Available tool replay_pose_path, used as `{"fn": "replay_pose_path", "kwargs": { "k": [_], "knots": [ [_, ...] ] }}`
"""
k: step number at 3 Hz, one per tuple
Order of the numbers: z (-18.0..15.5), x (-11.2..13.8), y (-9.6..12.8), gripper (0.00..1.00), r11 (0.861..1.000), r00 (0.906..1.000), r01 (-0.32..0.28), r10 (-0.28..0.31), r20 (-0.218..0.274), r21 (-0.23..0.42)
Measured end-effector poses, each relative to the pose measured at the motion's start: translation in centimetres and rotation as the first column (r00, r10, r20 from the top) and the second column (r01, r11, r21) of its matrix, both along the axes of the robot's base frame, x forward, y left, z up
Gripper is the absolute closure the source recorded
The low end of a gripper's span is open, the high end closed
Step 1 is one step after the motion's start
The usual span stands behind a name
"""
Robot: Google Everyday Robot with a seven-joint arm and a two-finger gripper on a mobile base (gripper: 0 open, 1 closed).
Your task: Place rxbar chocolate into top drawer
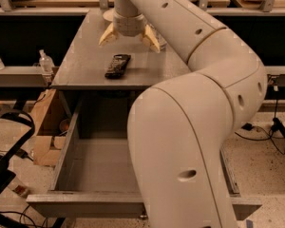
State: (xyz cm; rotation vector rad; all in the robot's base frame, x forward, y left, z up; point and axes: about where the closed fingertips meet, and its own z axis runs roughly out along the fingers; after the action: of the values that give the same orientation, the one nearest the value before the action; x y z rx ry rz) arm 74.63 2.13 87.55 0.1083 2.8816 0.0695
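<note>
The rxbar chocolate [118, 66] is a dark flat bar lying on the grey countertop [85, 65], near its front edge. My gripper [129, 39] hangs open just above and behind the bar, its two yellowish fingers [109, 34] spread wide and empty. The top drawer [99, 165] is pulled out below the countertop, grey inside, with nothing visible in the part that shows. My arm [194, 127] covers the drawer's right side. The clear water bottle [157, 38] is mostly hidden behind the gripper.
A cardboard box [45, 127] stands on the floor left of the drawer. A small clear bottle [46, 61] sits on a ledge at the left. Cables lie on the floor at the right [261, 127]. A black frame [9, 151] stands at the lower left.
</note>
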Motion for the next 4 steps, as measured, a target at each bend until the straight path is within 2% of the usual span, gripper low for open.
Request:
{"fn": "replay_pose_path", "kwargs": {
  "k": [1, 2, 3, 4],
  "knots": [
    [-1.7, 0.5, 0.6, 0.00, 1.000, 0.9998, 0.008, -0.008, -0.020, -0.010],
    [-4.2, 0.6, 2.3, 0.01, 1.000, 0.9976, -0.018, 0.017, -0.067, -0.018],
    [-6.1, 0.8, 3.6, 0.22, 0.997, 0.9942, -0.048, 0.043, -0.099, -0.052],
    [-6.5, 0.8, 4.0, 0.46, 0.996, 0.9925, -0.059, 0.051, -0.111, -0.067]
  ]
}}
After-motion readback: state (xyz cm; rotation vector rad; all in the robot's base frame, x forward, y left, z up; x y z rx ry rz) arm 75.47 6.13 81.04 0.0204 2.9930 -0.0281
